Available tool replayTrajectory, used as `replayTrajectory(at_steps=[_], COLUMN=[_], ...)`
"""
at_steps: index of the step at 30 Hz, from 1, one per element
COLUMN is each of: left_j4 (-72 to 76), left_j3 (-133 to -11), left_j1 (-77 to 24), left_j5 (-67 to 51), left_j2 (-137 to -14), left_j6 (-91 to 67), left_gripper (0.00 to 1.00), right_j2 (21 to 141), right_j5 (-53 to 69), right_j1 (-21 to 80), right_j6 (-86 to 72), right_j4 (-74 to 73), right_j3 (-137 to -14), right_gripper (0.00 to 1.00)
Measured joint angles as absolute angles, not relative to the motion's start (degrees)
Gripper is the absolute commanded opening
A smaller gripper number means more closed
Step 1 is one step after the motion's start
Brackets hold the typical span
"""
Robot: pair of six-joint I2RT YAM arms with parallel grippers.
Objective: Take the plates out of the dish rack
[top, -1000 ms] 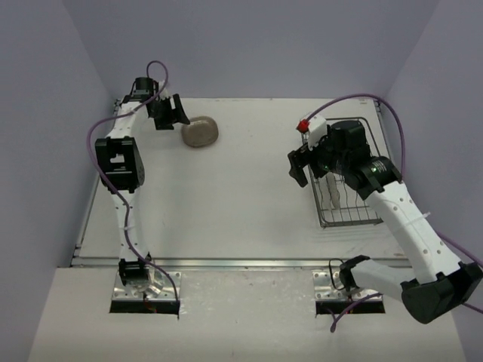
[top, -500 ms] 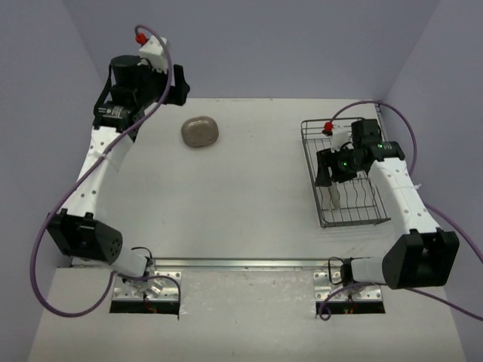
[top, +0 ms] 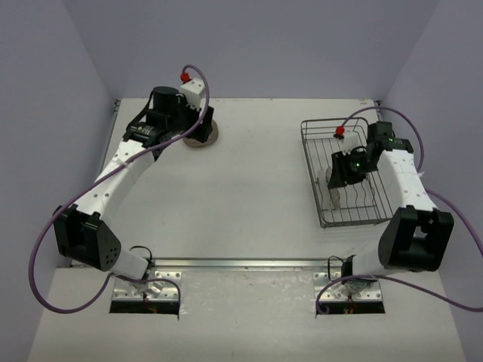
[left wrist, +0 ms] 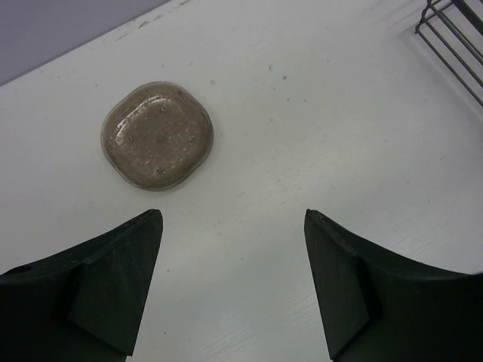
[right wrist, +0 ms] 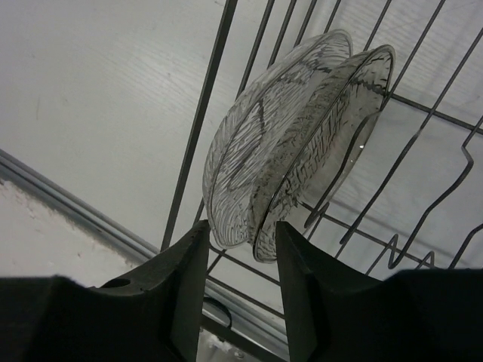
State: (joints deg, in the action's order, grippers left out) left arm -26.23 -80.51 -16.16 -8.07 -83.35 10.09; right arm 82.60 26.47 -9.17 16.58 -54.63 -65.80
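Left hand (top: 199,130), released: fingers spread wide, nothing between them, hovering over the far left part of the desk (top: 249,196). In the left wrist view the left hand (left wrist: 232,219) shows bare desk in its gap.

Tan plate (left wrist: 158,134): rounded-square, speckled brown and glossy, lying flat on the desk just beyond the left finger. From above the tan plate (top: 210,138) is partly covered by the hand.

Dish rack (top: 310,164): silver wire basket on the right side of the desk, well apart from the tan plate. One corner of the dish rack (left wrist: 445,30) shows in the left wrist view.

Right hand (top: 333,183): lowered into the near left part of the rack. In the right wrist view the right hand (right wrist: 240,230) has its fingers narrowly parted.

Clear plate (right wrist: 245,151) and smoky plate (right wrist: 336,121): both translucent and ribbed, standing on edge side by side among the rack wires (right wrist: 197,128). Their lower edges dip into the gap between the right fingers. Contact with the pads cannot be told.
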Motion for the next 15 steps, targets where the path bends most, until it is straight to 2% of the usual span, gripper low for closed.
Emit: replayTrajectory(at_steps=[6,7,9,11,15], left_j4=[-25.88,-25.87,-25.87,-25.87,-25.88], left_j3=[-80.51,-80.51,-80.51,-80.51,-80.51], left_j1=[-16.27,-16.27,-16.27,-16.27,-16.44], left_j5=[-7.69,-7.64,-7.53,-7.50,-7.44], left_j2=[-83.35,-83.35,-83.35,-83.35,-83.35], left_j6=[10.09,10.09,10.14,10.24,10.28], left_gripper=[0.74,0.74,0.74,0.74,0.74], right_j2=[86.96,87.68,88.85,89.89,91.56], right_j5=[27.43,27.74,28.40,29.41,32.60], right_j1=[-9.64,-9.75,-9.96,-10.32,-11.47], right_j6=[19.17,19.62,20.23,20.79,22.17], right_j4=[-54.73,-54.75,-54.99,-55.75,-59.46], right_j3=[-65.82,-65.83,-66.03,-66.50,-69.17], right_gripper=[0.32,0.28,0.13,0.02,0.00])
